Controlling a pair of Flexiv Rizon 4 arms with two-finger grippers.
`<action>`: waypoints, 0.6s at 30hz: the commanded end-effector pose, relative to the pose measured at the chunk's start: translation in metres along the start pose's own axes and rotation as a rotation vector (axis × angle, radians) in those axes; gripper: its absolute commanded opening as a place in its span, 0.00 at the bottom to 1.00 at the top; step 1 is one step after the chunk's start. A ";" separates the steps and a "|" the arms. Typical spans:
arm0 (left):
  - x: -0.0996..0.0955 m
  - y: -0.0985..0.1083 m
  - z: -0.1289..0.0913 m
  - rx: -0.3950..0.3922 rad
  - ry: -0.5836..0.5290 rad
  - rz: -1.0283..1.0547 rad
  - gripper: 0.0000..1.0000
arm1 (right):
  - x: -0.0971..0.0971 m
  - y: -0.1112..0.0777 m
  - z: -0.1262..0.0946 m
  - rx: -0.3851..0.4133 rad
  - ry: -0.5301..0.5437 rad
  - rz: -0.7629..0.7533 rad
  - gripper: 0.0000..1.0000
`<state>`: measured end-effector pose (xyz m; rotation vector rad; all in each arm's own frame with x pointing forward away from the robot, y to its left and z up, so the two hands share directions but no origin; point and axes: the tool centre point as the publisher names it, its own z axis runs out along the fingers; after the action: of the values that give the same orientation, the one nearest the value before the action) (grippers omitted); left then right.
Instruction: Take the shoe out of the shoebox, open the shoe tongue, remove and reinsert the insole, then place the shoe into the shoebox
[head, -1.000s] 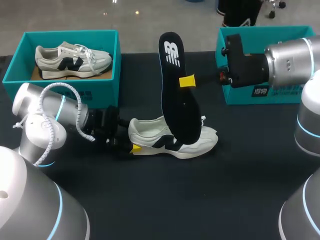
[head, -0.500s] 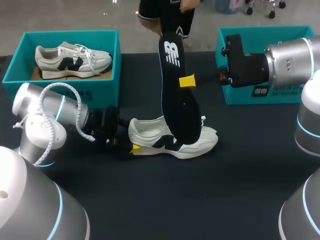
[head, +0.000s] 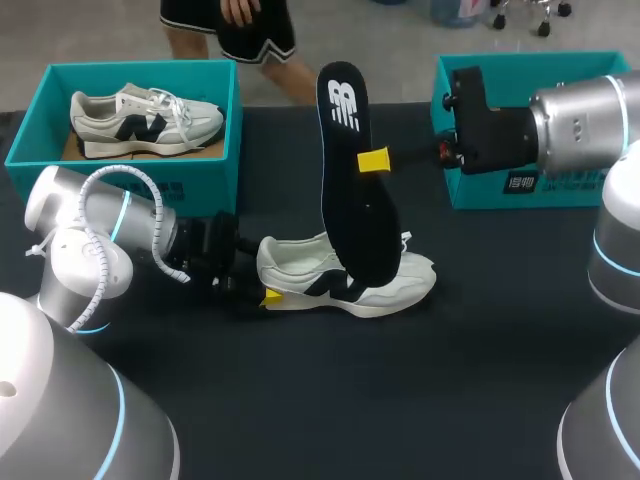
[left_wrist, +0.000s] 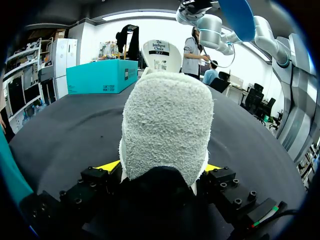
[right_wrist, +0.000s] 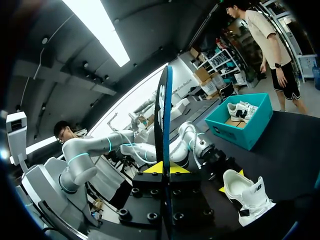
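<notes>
Tools both clenched: left tool (left_wrist: 161, 169) on shoe (head: 385, 280) heel, right tool (right_wrist: 164, 168) on upright insole (head: 350, 190).

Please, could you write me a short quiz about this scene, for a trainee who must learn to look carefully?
1. True or false: the insole lies flat on the table.
2. Which hand is shut on the heel of the white shoe on the table? A. left hand B. right hand C. neither
3. How many shoes are in view?
Key: 1. False: the right hand holds it upright. 2. A. 3. Two: one on the table, one in the shoebox.
</notes>
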<state>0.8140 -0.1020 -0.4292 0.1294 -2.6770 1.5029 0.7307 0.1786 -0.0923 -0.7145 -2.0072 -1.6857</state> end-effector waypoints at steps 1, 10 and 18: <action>0.001 0.002 0.002 0.001 -0.001 0.001 0.00 | 0.004 0.000 0.003 -0.011 -0.015 0.003 0.00; 0.001 0.002 0.002 0.001 -0.001 0.001 0.00 | 0.016 0.008 -0.001 -0.084 -0.055 0.040 0.00; 0.001 0.002 0.002 0.001 -0.001 0.001 0.00 | 0.045 0.011 -0.012 -0.020 -0.021 -0.002 0.00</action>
<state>0.8140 -0.1021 -0.4292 0.1293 -2.6769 1.5029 0.7063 0.1870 -0.0631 -0.7459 -1.9870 -1.7415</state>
